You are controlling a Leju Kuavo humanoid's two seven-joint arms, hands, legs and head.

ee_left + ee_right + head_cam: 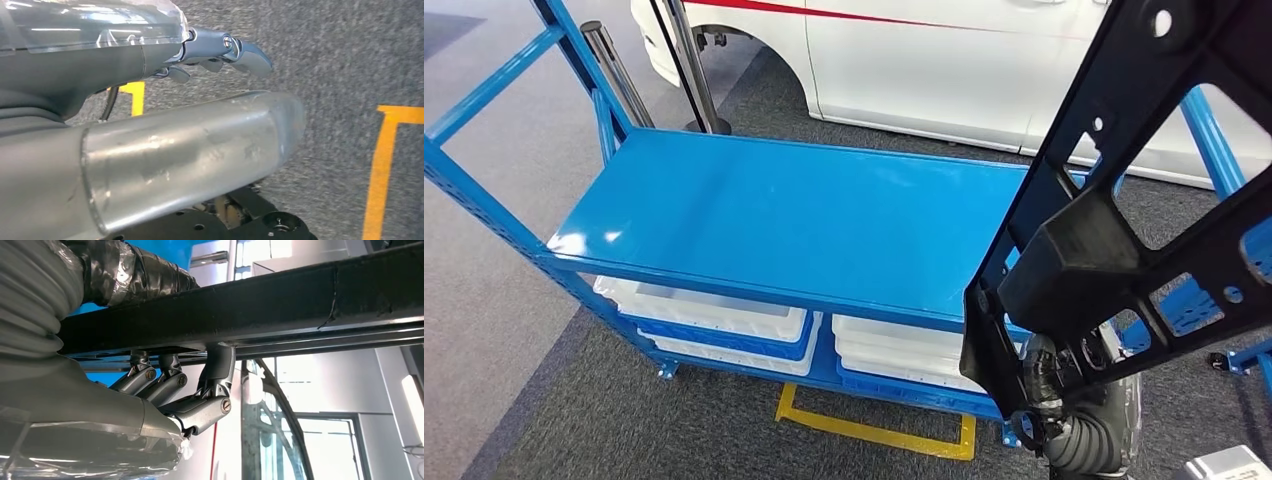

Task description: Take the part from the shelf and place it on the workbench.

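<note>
The part (1079, 255) is a large black frame with cut-outs and holes, held up at the right in front of the blue shelf (794, 215). My right hand (1049, 385) grips its lower end from below. In the right wrist view the fingers (215, 375) wrap around a black bar of the part (280, 300). The shelf's top board is bare. My left hand (220, 50) hangs over grey carpet with nothing in it, its fingers stretched out.
White and blue bins (714, 315) sit on the shelf's lower level. A yellow floor marking (874, 430) lies in front of the shelf. A white car (944, 60) and a metal post (689, 60) stand behind it.
</note>
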